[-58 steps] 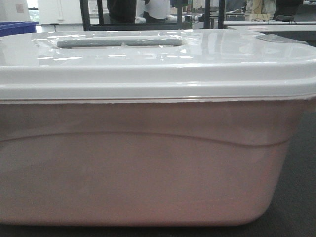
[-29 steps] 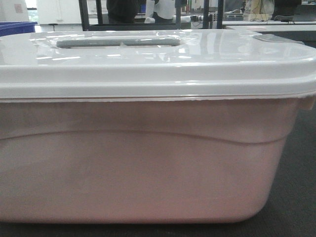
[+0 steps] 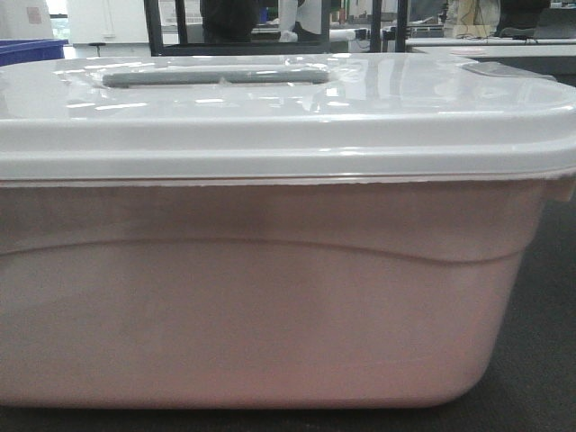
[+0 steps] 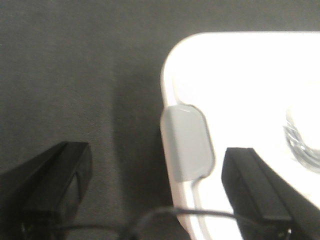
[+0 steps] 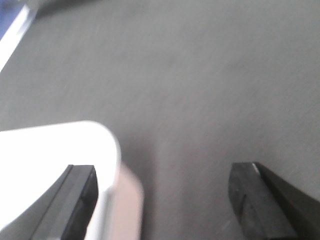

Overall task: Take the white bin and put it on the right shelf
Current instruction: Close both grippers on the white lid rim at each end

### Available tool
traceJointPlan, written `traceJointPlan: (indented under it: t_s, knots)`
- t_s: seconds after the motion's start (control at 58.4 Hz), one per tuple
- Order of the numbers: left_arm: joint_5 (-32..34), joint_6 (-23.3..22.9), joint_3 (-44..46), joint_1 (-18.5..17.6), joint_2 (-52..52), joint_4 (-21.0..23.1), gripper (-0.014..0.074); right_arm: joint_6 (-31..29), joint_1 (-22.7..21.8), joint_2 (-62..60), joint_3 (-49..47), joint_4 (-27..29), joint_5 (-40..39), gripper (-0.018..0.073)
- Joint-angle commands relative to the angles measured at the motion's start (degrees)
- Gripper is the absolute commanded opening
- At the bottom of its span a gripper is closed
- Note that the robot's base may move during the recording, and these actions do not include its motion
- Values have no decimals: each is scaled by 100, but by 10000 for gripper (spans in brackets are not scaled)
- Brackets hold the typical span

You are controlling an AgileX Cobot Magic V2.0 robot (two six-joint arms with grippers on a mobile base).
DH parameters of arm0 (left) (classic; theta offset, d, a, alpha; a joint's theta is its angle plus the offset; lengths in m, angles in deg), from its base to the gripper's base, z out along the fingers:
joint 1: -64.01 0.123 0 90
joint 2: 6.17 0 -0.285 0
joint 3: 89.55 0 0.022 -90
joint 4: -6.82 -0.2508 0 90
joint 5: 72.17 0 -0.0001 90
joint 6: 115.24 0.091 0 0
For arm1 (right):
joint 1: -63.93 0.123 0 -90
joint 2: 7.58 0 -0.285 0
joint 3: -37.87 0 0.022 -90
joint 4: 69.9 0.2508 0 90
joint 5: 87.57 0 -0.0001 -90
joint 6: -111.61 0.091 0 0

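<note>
Almost nothing is moving since half a second ago; against a second ago, the tub's right end is sitting slightly further left in the front view.

Your left gripper [image 4: 155, 197] is spread wide and holding nothing. One finger is over the dark surface [image 4: 75, 75] at 9 o'clock, the other over the lid at 3 o'clock. A grey clip [image 4: 187, 145] on the bin's end edge is sitting at the centre, between the jaws.

Your right gripper [image 5: 167, 200] is also spread and empty, straddling the bin's other end. The white corner is lying at 9 o'clock and bare dark surface from 12 to 3.

The white bin [image 3: 270, 315] is resting on that dark surface, filling the front view, lid [image 3: 288, 126] on. Its grey handle [image 3: 216, 76] is at 11 o'clock, and a blue crate [image 3: 27, 49] is behind at 10. The right shelf is not showing.

Handling, as a judgement: you are dealing with stiff plastic, bulky, glossy and likely slippery. Weight cannot be told, as the contents are unclear. The walls are tapering, so side squeezes could slide. Be taking hold under the rim at both ends, not by the lid alone, which could pop off.
</note>
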Motion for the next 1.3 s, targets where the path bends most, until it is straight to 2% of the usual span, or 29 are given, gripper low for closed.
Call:
traceJointPlan:
  t_s: [0.0,0.137,0.257,0.36,0.445,0.514,0.634,0.788,0.942,1.079,1.165,1.285]
  knots:
    - [-126,507,389,124,-232,592,442,-406,-43,388,-562,595,346,634]
    - [-445,1278,421,698,-548,1632,442,-1316,-339,945,-865,1667,1198,634]
    - [-931,2034,421,1224,-852,2617,442,-2088,-842,1226,-865,2629,1697,634]
    - [-1457,2678,388,1504,-1201,3410,442,-2634,-1279,1466,-838,3073,2020,634]
    - [-1918,2915,387,1620,-1534,3845,442,-3055,-1470,1722,-738,3391,2255,634]
    - [-1905,2968,366,1661,-1716,3914,442,-3389,-1516,1913,-628,3794,2477,634]
    - [-1905,2993,363,1785,-1896,3725,442,-3989,-1522,2304,-411,4518,2904,634]
    - [-1905,3084,184,1845,-2113,3689,442,-4414,-1522,2685,-54,4869,3074,634]
    - [-1905,3370,-276,1845,-2313,3954,441,-4659,-1502,2815,324,5100,3062,634]
    - [-1912,3542,-641,1865,-2357,4252,440,-4929,-1392,2815,595,5649,3087,634]
    - [-1912,3558,-722,1914,-2357,4373,440,-4962,-1302,2815,688,5721,3049,634]
    - [-1912,3558,-827,1991,-2357,4820,440,-4966,-1083,2815,794,5721,2921,634]
